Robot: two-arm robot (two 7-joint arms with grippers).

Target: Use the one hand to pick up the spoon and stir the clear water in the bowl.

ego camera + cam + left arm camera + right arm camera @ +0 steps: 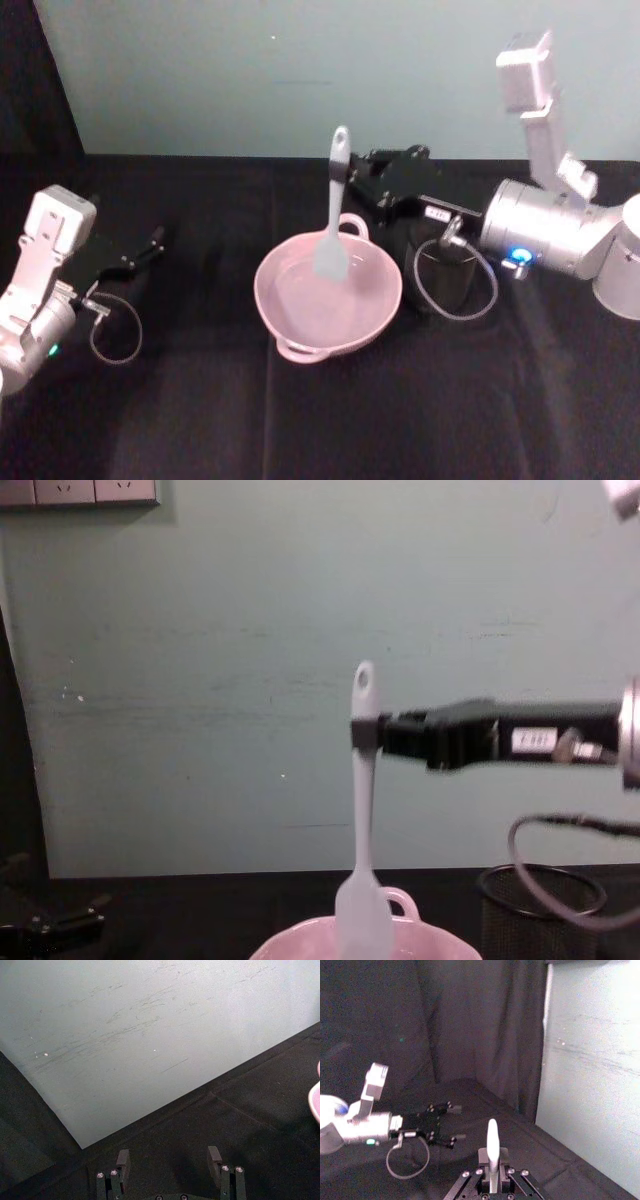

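- Right gripper (365, 735): the jaws are closed on the spoon (360, 820), high on the handle and just below the hole at its tip. The arm reaches in level from the right, above the bowl (268, 305).
- Spoon: it hangs close to vertical, blade down. In the head view the blade lies inside the bowl's rim line. In the chest view its lower edge is cut off by the bottom of the picture. Contact with the liquid cannot be confirmed.
- Clear water (305, 305): it shows only as a faint sheen on the pink interior.
- Bowl: it stands mid-table on the black cloth (400, 420), with a loop handle on its far rim. A black mesh cup (440, 280) stands just beside it on the right, under the right wrist.
- Left gripper (152, 243): it is parked well to the left, low over the cloth. Its fingers are spread with nothing between them.
- Handling, spoon: it is judged light, with a stiff handle and a blade likely to flex a little. The handle looks smooth, so it may pivot between flat jaws.
- Hold point: the high grip keeps the jaws clear of the water. It also leaves a long lever below, so blade control is looser.
- Handling, bowl: it is glossy and probably light. A push on its wall could slide it or slop water, so the stirring path should stay clear of the wall.
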